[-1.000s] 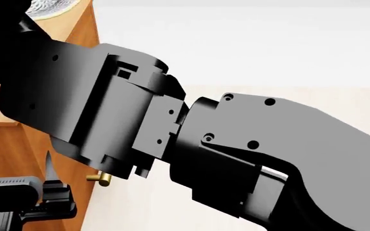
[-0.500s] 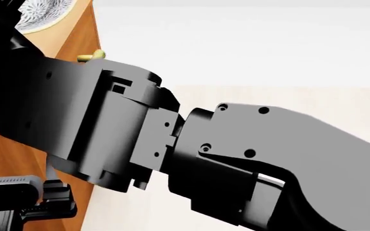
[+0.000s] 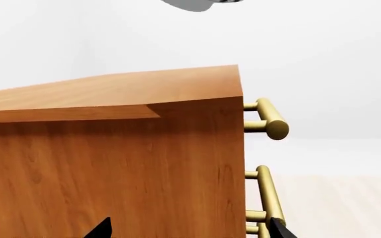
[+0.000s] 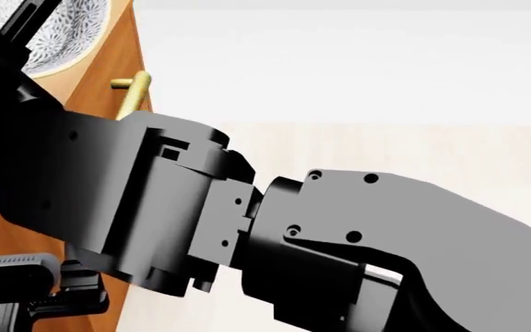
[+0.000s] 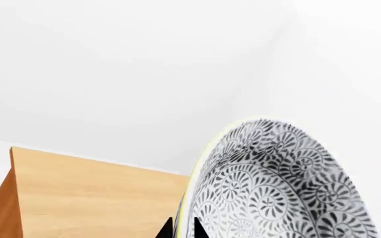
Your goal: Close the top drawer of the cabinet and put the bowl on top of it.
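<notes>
The patterned white bowl (image 5: pixel 283 183) hangs tilted above the cabinet's flat top (image 5: pixel 91 193). My right gripper (image 5: pixel 182 231) is shut on the bowl's rim. In the head view the bowl (image 4: pixel 67 34) shows at the top left over the orange-brown cabinet (image 4: pixel 108 69), partly hidden behind my right arm. The top drawer's brass handle (image 3: pixel 270 119) sits close against the cabinet's front edge, and the drawer front itself is seen only edge-on. My left gripper (image 3: pixel 190 233) is open beside the cabinet's side wall (image 3: pixel 111 168), holding nothing.
A second brass handle (image 3: pixel 267 193) runs below the top one. My right arm (image 4: pixel 247 221) fills most of the head view and hides the cabinet's lower front. A pale floor (image 4: pixel 386 145) lies to the cabinet's right.
In the head view the bowl has slid down into sight and the top handle has been uncovered at the upper left. My right arm has shifted slightly down and left. The grip on the bowl is unchanged.
</notes>
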Motion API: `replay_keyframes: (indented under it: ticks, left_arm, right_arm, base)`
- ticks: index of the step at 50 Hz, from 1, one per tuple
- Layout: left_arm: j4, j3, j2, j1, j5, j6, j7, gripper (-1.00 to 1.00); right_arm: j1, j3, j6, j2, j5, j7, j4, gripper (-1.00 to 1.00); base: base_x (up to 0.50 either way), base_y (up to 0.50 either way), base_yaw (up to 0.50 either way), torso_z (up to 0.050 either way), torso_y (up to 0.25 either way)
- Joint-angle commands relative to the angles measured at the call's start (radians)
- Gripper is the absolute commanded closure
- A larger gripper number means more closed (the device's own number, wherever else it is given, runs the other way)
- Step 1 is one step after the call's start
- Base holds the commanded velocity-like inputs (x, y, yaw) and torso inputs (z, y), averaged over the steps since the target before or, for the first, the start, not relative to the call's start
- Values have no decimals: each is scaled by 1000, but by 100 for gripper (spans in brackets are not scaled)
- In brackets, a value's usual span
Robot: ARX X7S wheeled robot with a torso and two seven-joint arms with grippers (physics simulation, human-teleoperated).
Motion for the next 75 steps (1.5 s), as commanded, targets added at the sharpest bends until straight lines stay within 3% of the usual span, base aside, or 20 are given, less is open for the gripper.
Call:
replay_keyframes:
  ticks: [1, 41, 75]
  left_arm:
    - [-8, -3, -2, 3, -4, 9, 1, -100]
    - [-40, -3, -3, 4, -11, 36, 2, -100]
    - [-62, 0, -5, 8, -17, 54, 2, -100]
  right_arm:
    - [-16, 10, 3, 0, -34, -6, -2, 100]
    - [-85, 10, 27, 0, -84, -45, -16, 100]
    - [-84, 11, 168, 0, -110, -33, -1, 100]
  base:
    - [0, 0, 0, 0, 0]
    - [0, 0, 0, 0, 1]
    - [0, 0, 0, 0, 0]
